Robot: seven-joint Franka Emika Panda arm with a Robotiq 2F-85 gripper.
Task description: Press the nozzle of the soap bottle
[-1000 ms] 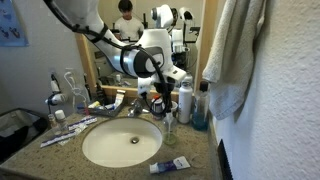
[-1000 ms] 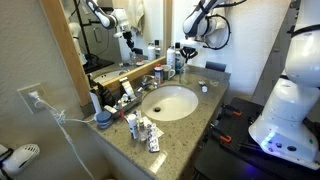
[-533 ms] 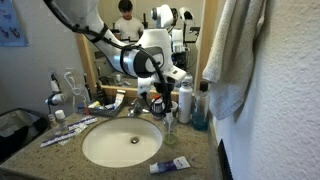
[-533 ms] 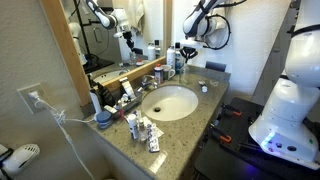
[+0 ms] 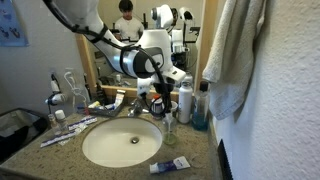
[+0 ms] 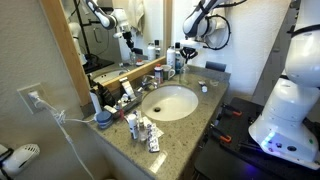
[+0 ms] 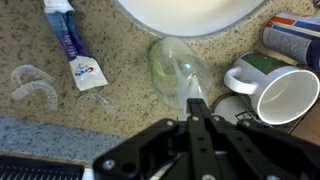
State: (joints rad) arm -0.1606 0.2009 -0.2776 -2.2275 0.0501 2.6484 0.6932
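Wrist view: gripper (image 7: 194, 108), jaws closed and empty, sits over soap bottle (image 7: 172, 68) beside sink (image 7: 190, 12); contact unconfirmed, press judged outstanding.

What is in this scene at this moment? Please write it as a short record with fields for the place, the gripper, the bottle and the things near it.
place: bathroom, speckled stone counter with a white sink
gripper: fingers closed together, pointing down over the clear bottle
clear bottle: upright on the counter, beside the sink rim
contact with the bottle: cannot tell from these views
mug: white, on the counter close to the bottle
toothpaste tube: lying flat on the counter, apart from the bottle
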